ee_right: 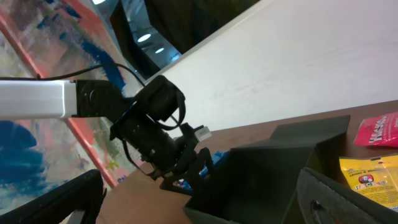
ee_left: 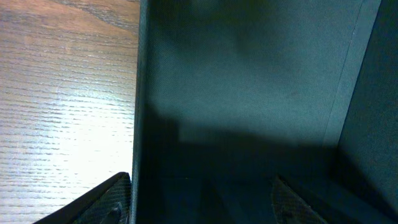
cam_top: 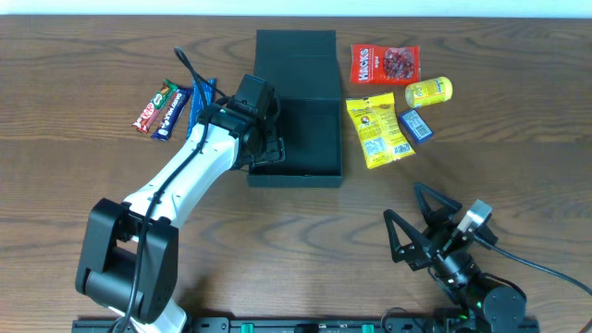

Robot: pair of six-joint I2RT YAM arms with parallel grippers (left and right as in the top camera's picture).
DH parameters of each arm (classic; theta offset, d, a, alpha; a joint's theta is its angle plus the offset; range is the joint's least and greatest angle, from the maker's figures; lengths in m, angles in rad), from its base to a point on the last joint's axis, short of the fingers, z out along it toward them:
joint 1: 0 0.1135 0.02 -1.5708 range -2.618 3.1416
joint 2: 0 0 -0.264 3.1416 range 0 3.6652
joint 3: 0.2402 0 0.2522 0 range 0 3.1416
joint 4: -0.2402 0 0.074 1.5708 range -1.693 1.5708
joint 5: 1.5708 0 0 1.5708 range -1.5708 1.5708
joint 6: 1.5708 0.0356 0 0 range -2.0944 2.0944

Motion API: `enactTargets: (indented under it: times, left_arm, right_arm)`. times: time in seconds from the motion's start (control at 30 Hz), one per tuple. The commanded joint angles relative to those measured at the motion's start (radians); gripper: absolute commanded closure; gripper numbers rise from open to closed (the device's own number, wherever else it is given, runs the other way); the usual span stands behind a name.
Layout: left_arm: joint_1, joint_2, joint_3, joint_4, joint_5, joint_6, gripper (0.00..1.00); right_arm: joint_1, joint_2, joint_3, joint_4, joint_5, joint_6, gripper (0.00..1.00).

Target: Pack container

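Observation:
The dark teal-green container (cam_top: 305, 125) sits mid-table with its flap lid (cam_top: 296, 46) folded open at the back. Its inside looks empty. My left gripper (cam_top: 265, 154) is open and straddles the container's left wall, one finger outside and one inside. The left wrist view shows that wall (ee_left: 140, 112) running between the fingers of my left gripper (ee_left: 202, 202). My right gripper (cam_top: 416, 227) is open and empty at the front right, well apart from the container. In the right wrist view, my right gripper (ee_right: 199, 208) faces the container (ee_right: 273, 162) and the left gripper (ee_right: 186, 171).
Right of the container lie a red packet (cam_top: 384, 64), a yellow round pack (cam_top: 428, 91), a yellow packet (cam_top: 377, 129) and a small blue packet (cam_top: 415, 125). To its left lie a red bar (cam_top: 154, 106), a blue bar (cam_top: 172, 111) and a blue packet (cam_top: 199, 104) partly under the left arm.

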Motion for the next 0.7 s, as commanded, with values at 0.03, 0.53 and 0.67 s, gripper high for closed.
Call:
enactTargets:
  times: [0.03,0.53,0.67]
  left_arm:
    - [-0.004,-0.012,-0.004,-0.005,0.032,-0.023,0.26]
    - [0.037,-0.281,0.231,-0.088,-0.053,0.107,0.11]
    - [0.038,-0.423,0.270,-0.109,-0.050,0.111,0.05]
  right_arm:
    - [-0.008,-0.005,0.012,0.002,-0.005,0.002,0.01]
    - [-0.008,0.262,0.386,-0.347,-0.027,-0.400,0.01]
    - [-0.007,0.485,0.521,-0.379,-0.057,-0.454,0.01]
